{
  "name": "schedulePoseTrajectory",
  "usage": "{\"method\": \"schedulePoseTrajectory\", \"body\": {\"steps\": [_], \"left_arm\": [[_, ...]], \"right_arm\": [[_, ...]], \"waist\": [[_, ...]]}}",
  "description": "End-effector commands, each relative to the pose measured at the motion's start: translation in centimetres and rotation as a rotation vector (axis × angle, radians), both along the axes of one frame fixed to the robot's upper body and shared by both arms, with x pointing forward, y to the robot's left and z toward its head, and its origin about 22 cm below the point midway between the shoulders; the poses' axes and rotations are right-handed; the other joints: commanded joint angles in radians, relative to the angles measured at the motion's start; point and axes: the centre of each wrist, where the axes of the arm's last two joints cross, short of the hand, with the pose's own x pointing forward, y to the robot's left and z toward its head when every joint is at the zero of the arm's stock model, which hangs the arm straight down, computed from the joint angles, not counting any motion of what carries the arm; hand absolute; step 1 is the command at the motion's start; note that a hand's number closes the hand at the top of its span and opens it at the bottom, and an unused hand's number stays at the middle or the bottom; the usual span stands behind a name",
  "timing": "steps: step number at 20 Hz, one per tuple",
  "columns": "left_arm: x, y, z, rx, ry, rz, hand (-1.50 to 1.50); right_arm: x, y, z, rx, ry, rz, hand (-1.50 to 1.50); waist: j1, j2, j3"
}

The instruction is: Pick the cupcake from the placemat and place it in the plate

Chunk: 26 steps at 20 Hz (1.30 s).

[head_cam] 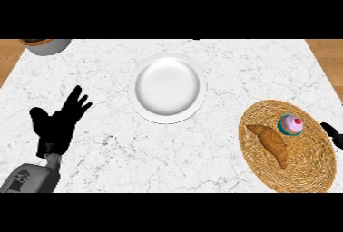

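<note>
Bright, even, near-shadowless light over the marble counter (201, 149); soft sheen on the white plate (168, 88).

counter (201, 154): white marble | plate (168, 88): at its middle, toward the far edge | placemat (288, 146): woven, round, right of plate and nearer | pot (46, 45): grey, far left of plate at the corner

Cupcake (291, 124) and croissant (272, 143) on placemat (301, 174), right of plate (168, 87).
</note>
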Motion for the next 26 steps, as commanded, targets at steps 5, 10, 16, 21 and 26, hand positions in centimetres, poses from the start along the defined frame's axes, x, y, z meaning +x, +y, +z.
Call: {"method": "schedulePoseTrajectory", "body": {"steps": [5, 10, 16, 21, 26], "left_arm": [[-0.1, 0.5, 1.7, 0.029, -0.015, -0.044, 0.00], [1.4, 0.7, 2.3, 0.017, -0.021, -0.018, 0.00], [1.8, 0.3, 1.8, 0.010, -0.006, -0.033, 0.00], [0.1, -0.2, 0.6, 0.015, -0.023, -0.024, 0.00], [1.8, 0.2, 1.5, 0.010, -0.027, -0.029, 0.00]], "right_arm": [[-4.3, -3.1, -5.9, -0.193, 0.118, 0.079, -1.50], [-4.1, -4.3, -1.7, -0.285, 0.214, 0.092, -1.50], [-2.1, -3.9, 1.3, -0.313, 0.303, 0.137, -1.50], [-0.3, -1.3, 1.4, -0.385, 0.451, 0.198, -1.50], [1.5, -1.4, 2.7, -0.527, 0.549, 0.152, -1.50]], "waist": [[0.034, 0.001, -0.002], [0.016, -0.003, -0.004], [0.017, -0.003, -0.004], [0.023, -0.003, -0.004], [0.025, -0.001, -0.004]]}}
